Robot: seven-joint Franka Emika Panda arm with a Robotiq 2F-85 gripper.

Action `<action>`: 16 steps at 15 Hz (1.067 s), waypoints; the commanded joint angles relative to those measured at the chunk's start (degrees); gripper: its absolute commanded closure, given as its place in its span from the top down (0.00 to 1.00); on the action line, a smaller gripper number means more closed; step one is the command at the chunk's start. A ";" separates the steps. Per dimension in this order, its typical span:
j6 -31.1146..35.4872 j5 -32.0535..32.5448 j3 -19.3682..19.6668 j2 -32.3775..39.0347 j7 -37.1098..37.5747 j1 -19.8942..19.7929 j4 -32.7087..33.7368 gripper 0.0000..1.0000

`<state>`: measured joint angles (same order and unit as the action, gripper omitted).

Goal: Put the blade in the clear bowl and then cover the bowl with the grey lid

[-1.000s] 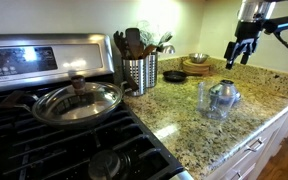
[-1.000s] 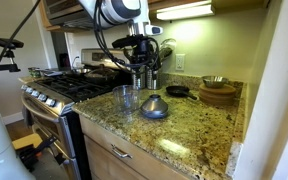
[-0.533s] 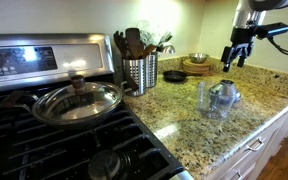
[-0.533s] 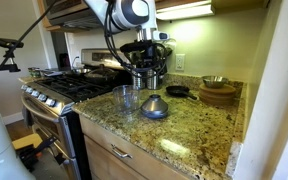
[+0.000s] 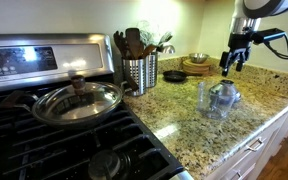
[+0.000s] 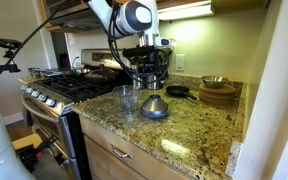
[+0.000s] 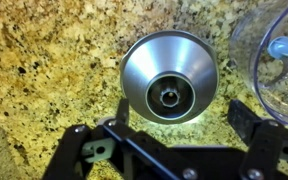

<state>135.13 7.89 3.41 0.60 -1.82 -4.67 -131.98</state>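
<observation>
the grey lid [image 7: 171, 78] on the counter [image 5: 184, 128], wide-open claw [image 5: 228, 68] above it
the lid sat knob-up on the speckled granite counter, just beside the clear bowl [image 5: 203, 96], which stood upright on the side nearer the stove [image 5: 44, 140]. the claw hung in the air over the lid, jaws spread wide, holding nothing and touching nothing; in the wrist view its two fingers [image 7: 74, 142] framed the lid from either side. a pale bluish piece [image 7: 284, 48] showed through the bowl's wall there, too unclear to name as the blade. a steel utensil holder [image 5: 139, 72] stood farther back.
</observation>
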 commanded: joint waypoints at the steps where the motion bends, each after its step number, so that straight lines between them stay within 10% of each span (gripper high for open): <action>1: -0.16 -0.03 0.24 -0.02 -0.02 0.25 0.09 1.00; 16: 0.24 -4.78 1.06 2.74 -7.36 -0.65 0.91 1.00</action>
<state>135.17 5.73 3.94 2.22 -5.50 -4.78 -131.97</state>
